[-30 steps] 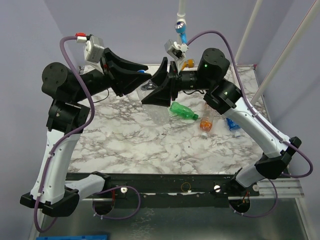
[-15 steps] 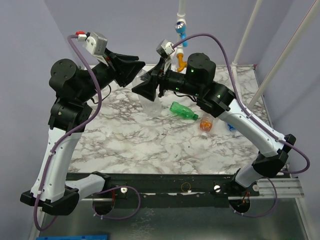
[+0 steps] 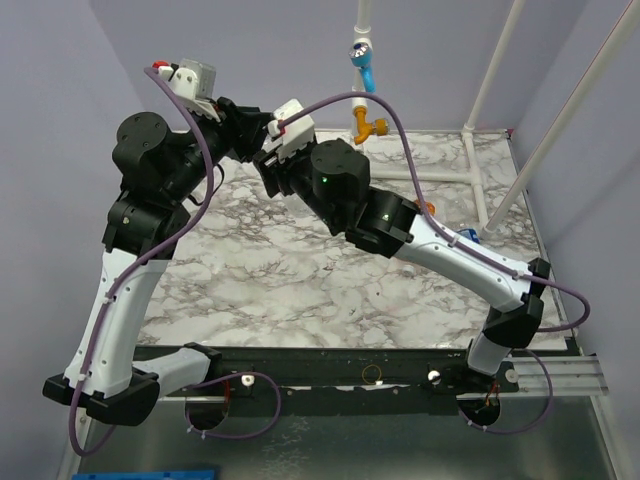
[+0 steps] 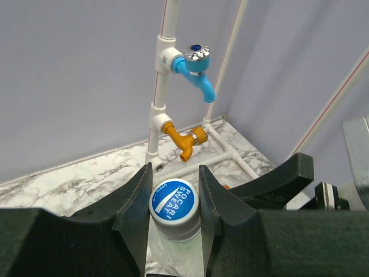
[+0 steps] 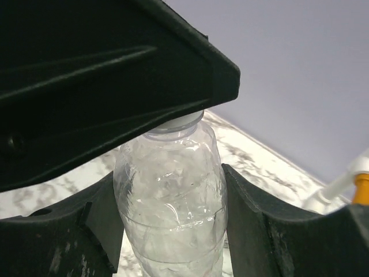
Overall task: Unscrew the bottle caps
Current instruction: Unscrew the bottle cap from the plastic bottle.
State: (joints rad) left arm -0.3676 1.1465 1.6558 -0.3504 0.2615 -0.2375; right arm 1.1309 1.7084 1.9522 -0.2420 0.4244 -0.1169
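Observation:
A clear bottle hangs upright above the marble table, and my right gripper is shut on its body, a finger on each side. Its bottle cap is blue with white lettering, and my left gripper is shut on it from the side. In the top view both grippers, the left and the right, meet at the back left, and the bottle is hidden between them. A sliver of the orange bottle shows behind the right arm. The green bottle is hidden.
A white pipe rack stands at the table's back edge, carrying a blue tap and an orange tap. More white pipes lie along the table's right side. The right arm stretches diagonally over the table's middle.
Both arms have swung left and back with the bottle held between them. The right arm now covers the green bottle and most of the orange one. Both grips are unchanged.

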